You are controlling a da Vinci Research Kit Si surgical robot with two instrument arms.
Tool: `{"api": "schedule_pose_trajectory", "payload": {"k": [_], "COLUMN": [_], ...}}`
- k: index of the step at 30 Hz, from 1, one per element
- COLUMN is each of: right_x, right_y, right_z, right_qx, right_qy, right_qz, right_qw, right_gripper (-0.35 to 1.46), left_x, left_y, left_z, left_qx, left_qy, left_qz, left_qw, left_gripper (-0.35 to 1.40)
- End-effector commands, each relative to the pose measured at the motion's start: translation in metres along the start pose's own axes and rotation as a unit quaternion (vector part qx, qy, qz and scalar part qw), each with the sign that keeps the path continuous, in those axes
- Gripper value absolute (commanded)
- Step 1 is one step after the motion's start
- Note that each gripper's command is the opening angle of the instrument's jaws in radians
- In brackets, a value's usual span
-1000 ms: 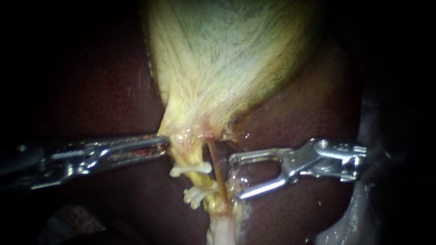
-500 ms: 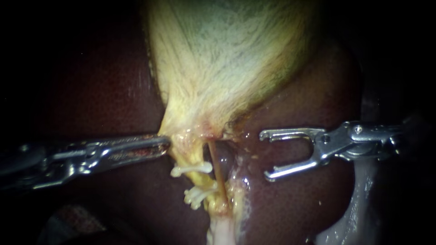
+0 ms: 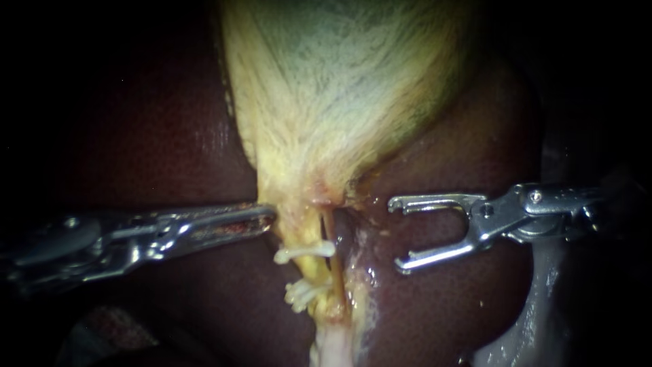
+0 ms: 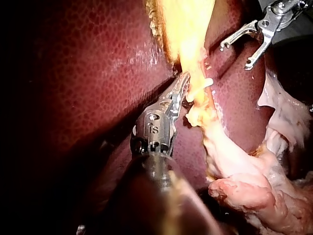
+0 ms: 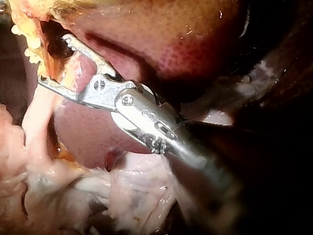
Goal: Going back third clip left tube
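Left instrument (image 3: 267,217): jaws closed on gallbladder (image 3: 339,102) neck, centre-left.
Right instrument (image 3: 396,234): jaws wide, empty, centre-right.
Left tube (image 3: 301,235): three clips (image 3: 304,252).

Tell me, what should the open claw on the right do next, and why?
Probably pull the right instrument back toward its side: its jaws stand open and empty, apart from the left tube, which already carries white clips.
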Motion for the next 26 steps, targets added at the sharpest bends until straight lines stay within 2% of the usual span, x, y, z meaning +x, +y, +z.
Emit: {"api": "schedule_pose_trajectory", "payload": {"k": [1,9,26], "right_x": [0.0000,0.0000,0.0000], "right_y": [0.0000,-0.0001,-0.0001], "right_z": [0.0000,0.0000,0.0000], "right_qx": [0.000,0.000,0.000], "right_qy": [0.000,0.000,0.000], "right_qz": [0.000,0.000,-0.003], "right_qw": [1.0000,1.0000,1.0000], "right_gripper": [0.60,0.60,0.60], "left_x": [0.0000,0.0001,0.0001], "left_y": [0.0000,-0.0003,-0.0003], "left_z": [0.0002,0.0011,0.0013], "left_qx": [0.000,0.002,0.001], "left_qy": [0.000,0.004,0.004], "left_qz": [0.000,0.001,0.000], "left_qw": [1.0000,1.0000,1.0000], "left_gripper": [-0.35,-0.35,-0.35]}}
